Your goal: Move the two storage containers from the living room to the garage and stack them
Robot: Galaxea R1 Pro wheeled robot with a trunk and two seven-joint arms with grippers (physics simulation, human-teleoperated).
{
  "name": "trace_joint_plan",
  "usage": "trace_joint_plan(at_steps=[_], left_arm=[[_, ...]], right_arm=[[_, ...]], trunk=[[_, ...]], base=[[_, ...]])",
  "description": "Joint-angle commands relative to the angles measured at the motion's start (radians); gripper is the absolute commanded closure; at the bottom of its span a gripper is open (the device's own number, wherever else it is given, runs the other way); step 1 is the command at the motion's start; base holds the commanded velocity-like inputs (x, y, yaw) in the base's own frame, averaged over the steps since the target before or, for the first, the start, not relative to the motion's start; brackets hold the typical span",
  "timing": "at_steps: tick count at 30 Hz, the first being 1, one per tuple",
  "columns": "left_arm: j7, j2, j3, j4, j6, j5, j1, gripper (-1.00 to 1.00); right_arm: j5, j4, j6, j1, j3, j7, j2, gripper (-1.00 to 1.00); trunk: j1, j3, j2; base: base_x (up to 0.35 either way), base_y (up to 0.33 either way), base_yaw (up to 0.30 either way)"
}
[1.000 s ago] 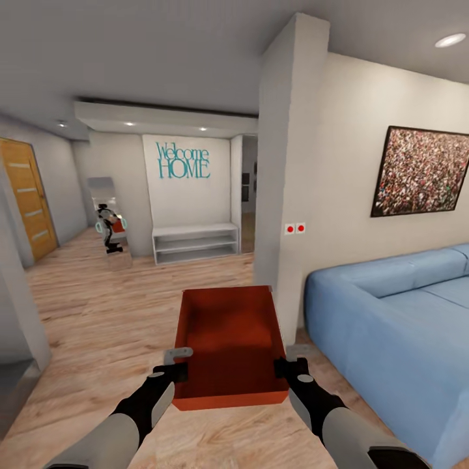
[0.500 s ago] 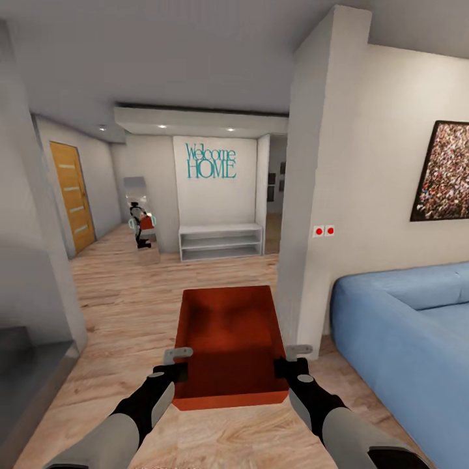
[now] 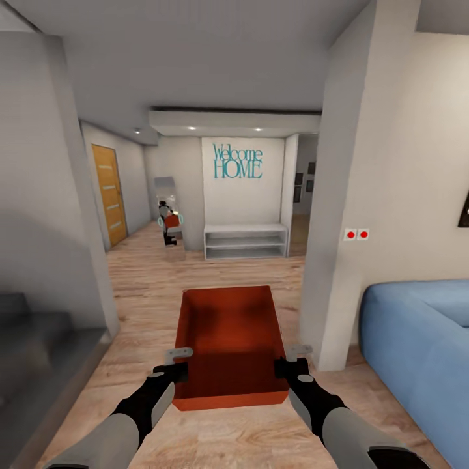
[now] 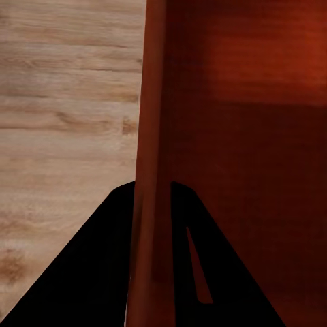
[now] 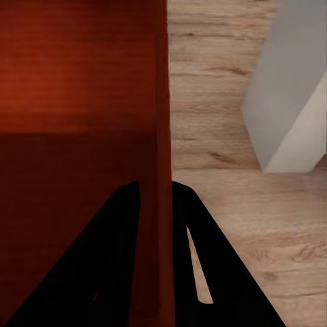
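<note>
- Since the earlier frames the whole head view has swung: the blue sofa (image 3: 417,352) and the white pillar (image 3: 342,215) now sit further right, the framed picture has slid almost out at the right edge, and a grey wall (image 3: 45,195) fills more of the left; the container and both arms keep the same place in the view, so it is the camera that turned
- The left gripper (image 3: 174,365) is clamped on the left wall of the storage container (image 3: 228,345), one finger inside and one outside, jaws nearly closed on the thin wall; the left wrist view shows the orange-red wall (image 4: 153,136) running between the two dark fingers (image 4: 88,272)
- The right gripper (image 3: 291,361) grips the right wall the same way, jaws closed down to the wall's thickness, as the right wrist view shows with the wall (image 5: 160,136) between its fingers (image 5: 204,272)
- The container is held level and open side up between the two arms, in mid-air above the light wood plank floor (image 3: 150,293), near and centre in the head view
- Beyond it the floor runs to a far white wall with teal "Welcome HOME" lettering (image 3: 238,161) above a low white shelf (image 3: 245,240)
- To the far left stand a mirror (image 3: 170,218) reflecting the robot and an orange door (image 3: 109,195)
- Two red switches (image 3: 357,234) sit on the right wall, just above the sofa
</note>
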Motion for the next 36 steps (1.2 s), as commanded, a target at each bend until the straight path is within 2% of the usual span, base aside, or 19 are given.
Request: trace_joint_plan(at_steps=[1,17,35,36], left_arm=[[0.006,-0.001,0.017,-0.015,-0.022,-0.009,-0.001,1.00],[0.006,-0.001,0.018,-0.014,-0.021,-0.010,-0.001,1.00],[0.006,-0.001,0.019,-0.012,-0.021,-0.010,-0.001,1.00],[0.006,0.005,0.005,-0.007,-0.004,0.004,-0.001,1.00]], right_arm=[[0.006,0.003,-0.004,0.000,-0.024,-0.090,0.001,1.00],[0.007,0.003,-0.005,0.000,-0.024,-0.091,0.001,1.00],[0.009,0.002,-0.005,0.000,-0.024,-0.094,0.002,1.00],[0.007,0.005,-0.009,0.001,-0.013,-0.010,0.007,1.00]], trunk=[[0.000,-0.002,-0.001],[0.000,-0.002,-0.001],[0.000,-0.002,-0.001],[0.000,-0.002,-0.001]], base=[[0.000,0.000,0.268],[0.021,0.000,0.233],[0.305,0.000,0.006],[0.000,0.000,0.000]])
